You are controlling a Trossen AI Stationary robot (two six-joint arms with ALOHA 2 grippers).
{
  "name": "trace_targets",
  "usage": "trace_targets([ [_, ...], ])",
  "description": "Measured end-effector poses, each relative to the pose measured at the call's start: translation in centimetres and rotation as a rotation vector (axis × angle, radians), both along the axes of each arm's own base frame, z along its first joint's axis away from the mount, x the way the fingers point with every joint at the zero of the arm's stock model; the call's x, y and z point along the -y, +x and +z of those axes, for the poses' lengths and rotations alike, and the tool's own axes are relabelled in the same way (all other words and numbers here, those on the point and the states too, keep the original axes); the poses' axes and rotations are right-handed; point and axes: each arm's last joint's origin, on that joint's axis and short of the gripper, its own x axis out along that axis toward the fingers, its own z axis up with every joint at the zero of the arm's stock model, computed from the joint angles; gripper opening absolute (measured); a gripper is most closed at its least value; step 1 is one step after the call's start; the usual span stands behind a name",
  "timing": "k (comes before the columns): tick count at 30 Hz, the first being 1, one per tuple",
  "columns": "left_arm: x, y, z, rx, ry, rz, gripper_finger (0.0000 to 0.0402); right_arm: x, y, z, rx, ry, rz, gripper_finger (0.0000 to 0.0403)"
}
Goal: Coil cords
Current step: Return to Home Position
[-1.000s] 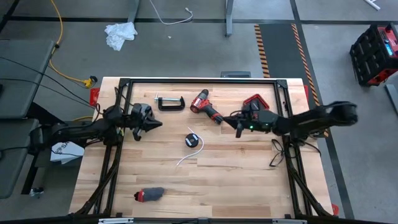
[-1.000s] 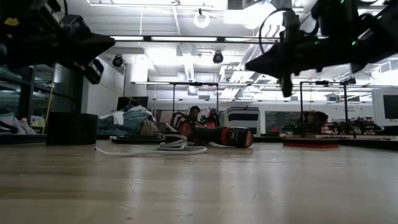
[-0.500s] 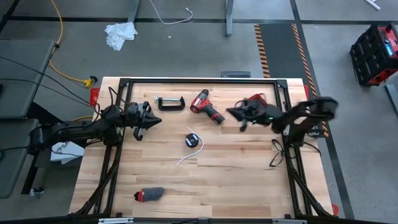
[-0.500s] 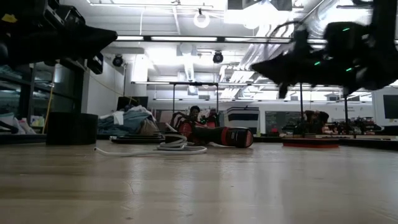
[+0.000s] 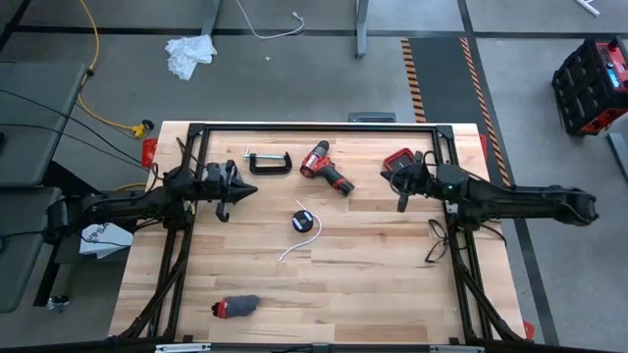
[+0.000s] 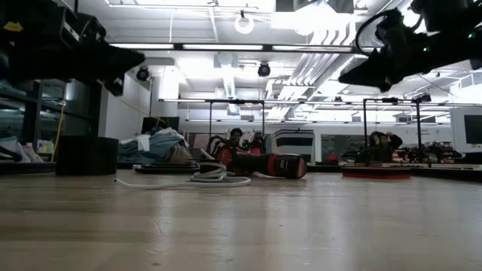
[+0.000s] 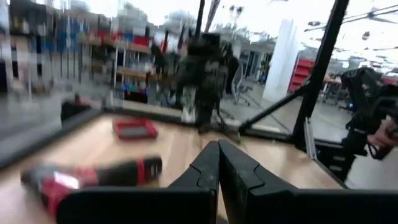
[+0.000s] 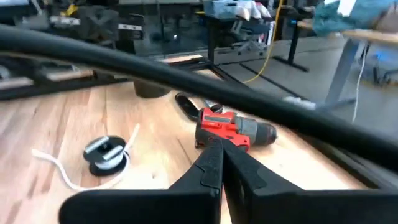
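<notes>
The cord is a thin white cable wound at a small round black disc (image 5: 302,221) that lies on the table's middle. Its loose tail (image 5: 287,253) trails toward the near edge. It also shows in the low view (image 6: 207,178) and the right wrist view (image 8: 106,153). My left gripper (image 5: 252,192) hovers shut above the table left of the cord, pointing right. My right gripper (image 5: 395,180) hovers shut to the cord's right, pointing left. Both wrist views show the fingers closed on nothing (image 7: 218,167) (image 8: 221,158).
A red and black drill (image 5: 326,169) and a black C-clamp (image 5: 267,160) lie toward the far edge. A red flat item (image 5: 400,158) sits by my right gripper. A small dark and red object (image 5: 235,307) lies near the front edge. A black frame (image 5: 314,127) borders the table.
My right gripper has drawn back toward the table's right edge, rising a little, and has rolled about its own axis while staying shut. My left gripper has rolled in place. The cord has not moved.
</notes>
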Motion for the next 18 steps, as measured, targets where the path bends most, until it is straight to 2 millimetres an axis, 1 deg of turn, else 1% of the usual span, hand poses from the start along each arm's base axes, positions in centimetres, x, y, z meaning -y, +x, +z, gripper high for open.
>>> trace_targets([
  [3, 0.0, 0.1, -0.6, -0.061, -0.094, -0.006, 0.0, -0.5, -0.3, 0.3, -0.036, -0.078, 0.032, 0.0],
  [5, 0.0, 0.1, -1.0, -0.092, -0.187, -0.01, 0.0, -0.9, -0.4, -0.1, -0.094, -0.128, 0.041, 0.0],
  [8, 0.0, 0.1, -1.3, -0.121, -0.319, -0.016, 0.0, -1.1, -0.2, -0.8, -0.182, -0.155, 0.022, 0.0],
  [12, 0.0, 0.1, -1.6, -0.142, -0.398, -0.005, 0.0, -1.4, -0.1, -1.9, -0.264, -0.112, 0.053, 0.0],
  [18, 0.0, 0.0, -1.7, -0.154, -0.405, -0.001, 0.0001, -1.6, -0.1, -2.5, -0.295, -0.013, 0.081, 0.0],
])
